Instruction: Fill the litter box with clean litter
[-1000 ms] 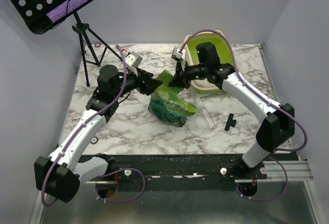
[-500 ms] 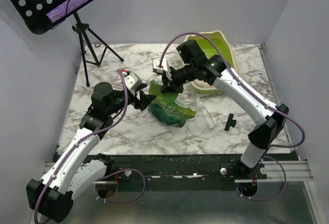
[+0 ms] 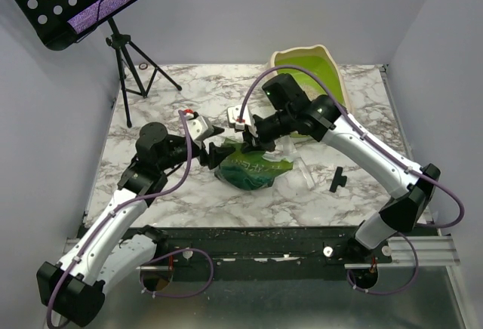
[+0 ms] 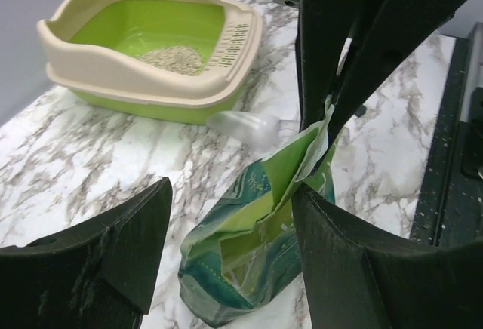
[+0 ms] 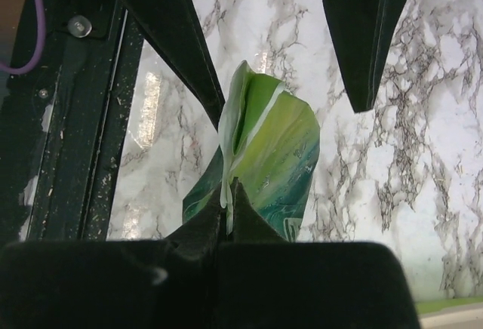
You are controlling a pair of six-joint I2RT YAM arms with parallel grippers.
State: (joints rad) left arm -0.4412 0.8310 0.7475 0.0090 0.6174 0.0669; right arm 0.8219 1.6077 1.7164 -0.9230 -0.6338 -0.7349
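Note:
The litter box [image 4: 113, 69], beige rim and lime-green inside, stands at the back of the table and is partly behind the right arm in the top view [image 3: 321, 69]. A small patch of clean litter [image 4: 172, 57] lies in it. The green-and-teal bag [image 3: 253, 164] rests on the marble in front of it. My right gripper [image 5: 229, 193] is shut on the bag's top edge [image 5: 272, 148] and shows in the top view [image 3: 245, 144]. My left gripper [image 4: 230, 216] is open, its fingers either side of the bag [image 4: 256, 246] without touching it; it shows in the top view [image 3: 215, 150].
A clear plastic scoop [image 4: 249, 127] lies between the bag and the litter box, right of the bag in the top view [image 3: 302, 167]. A small black part [image 3: 337, 179] lies on the marble at the right. A music stand's tripod [image 3: 128, 57] stands at the back left.
My right gripper has moved left and toward the near edge, away from the litter box. My left gripper has moved toward the near edge and stands open beside the bag.

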